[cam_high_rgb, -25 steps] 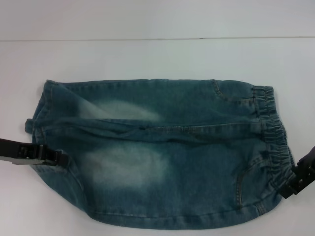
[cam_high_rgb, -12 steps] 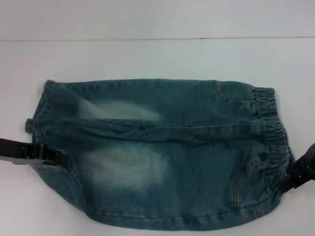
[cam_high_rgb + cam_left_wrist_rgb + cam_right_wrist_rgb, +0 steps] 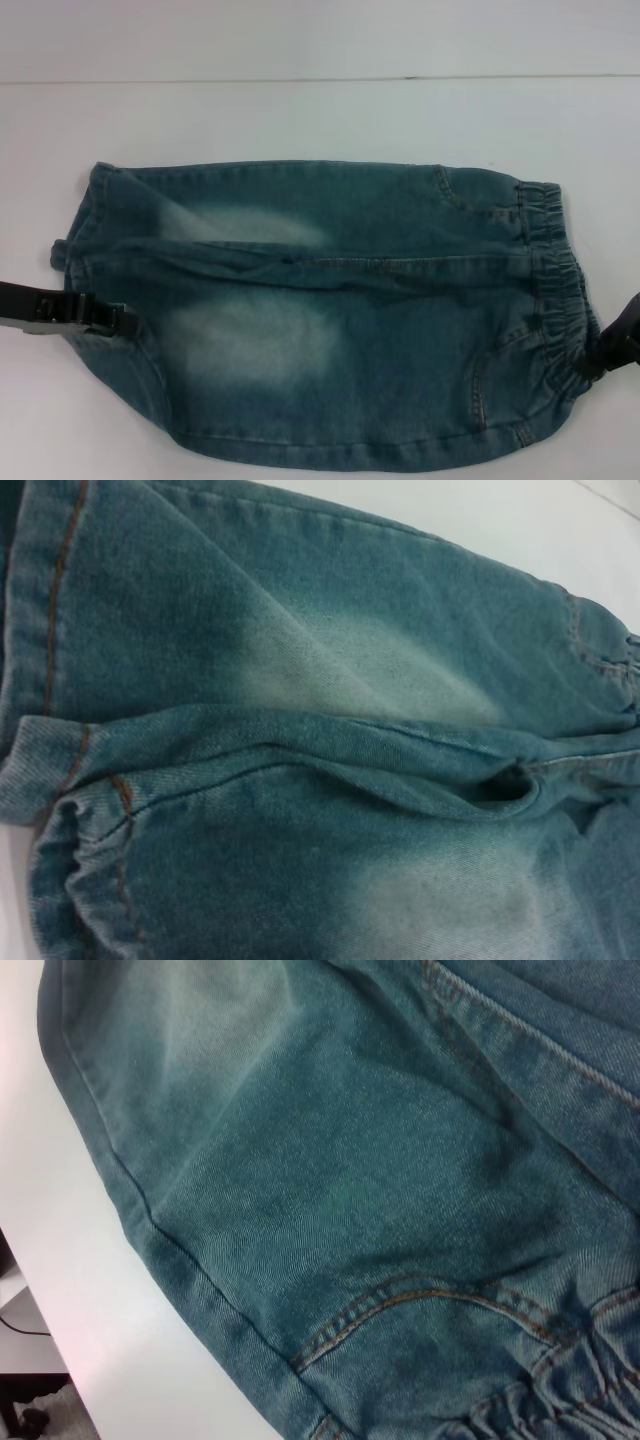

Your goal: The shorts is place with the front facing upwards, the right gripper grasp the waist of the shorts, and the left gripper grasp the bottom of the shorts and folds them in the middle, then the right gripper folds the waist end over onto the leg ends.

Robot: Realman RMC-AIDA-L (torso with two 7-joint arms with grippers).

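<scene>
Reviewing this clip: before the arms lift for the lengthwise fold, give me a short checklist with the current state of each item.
1. Shorts lie flat on the white table, front up, pockets showing: ok.
2. Left gripper sits at the leg hems, touching the cloth edge: ok.
3. Left gripper actually clamped on the hem: cannot tell, the fingers are not clearly shown.
4. Right gripper sits at the gathered waistband, near corner: ok.
5. Right gripper clamped on the waistband: cannot tell, it is mostly out of view.
6. Middle crease smooth: not ok, a ridge of bunched cloth runs along the centre.
</scene>
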